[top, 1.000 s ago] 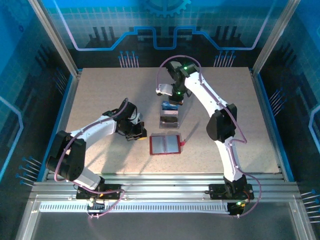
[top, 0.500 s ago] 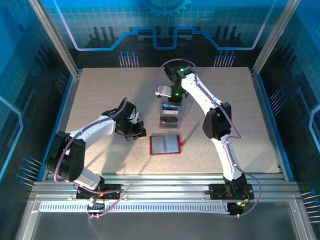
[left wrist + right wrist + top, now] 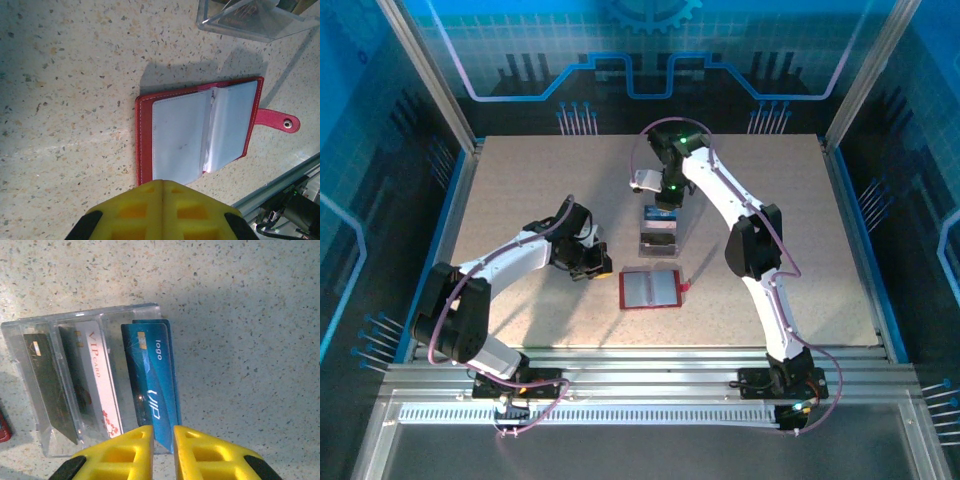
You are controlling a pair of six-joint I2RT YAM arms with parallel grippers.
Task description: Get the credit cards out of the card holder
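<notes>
The card holder (image 3: 650, 289) is a red wallet lying open on the table, its grey-silver sleeves (image 3: 200, 130) showing no card and its red tab (image 3: 277, 120) pointing right. The credit cards stand on edge in a clear box (image 3: 80, 318): a dark card (image 3: 50, 385), a pale pink card (image 3: 102, 380) and a blue card (image 3: 150, 375). My right gripper (image 3: 163, 432) hovers over the blue card's near end, jaws slightly apart and not pinching it. My left gripper (image 3: 162, 182) is shut and empty, its tip at the wallet's left edge.
The clear box (image 3: 659, 230) sits just behind the wallet in the top view, with the right gripper (image 3: 667, 200) at its far end. The left gripper (image 3: 598, 268) lies left of the wallet. A metal rail (image 3: 280, 185) borders the table's near edge.
The right gripper's jaws have parted a little over the blue card. The right arm's elbow swung slightly left. The left arm and wallet stayed still.
</notes>
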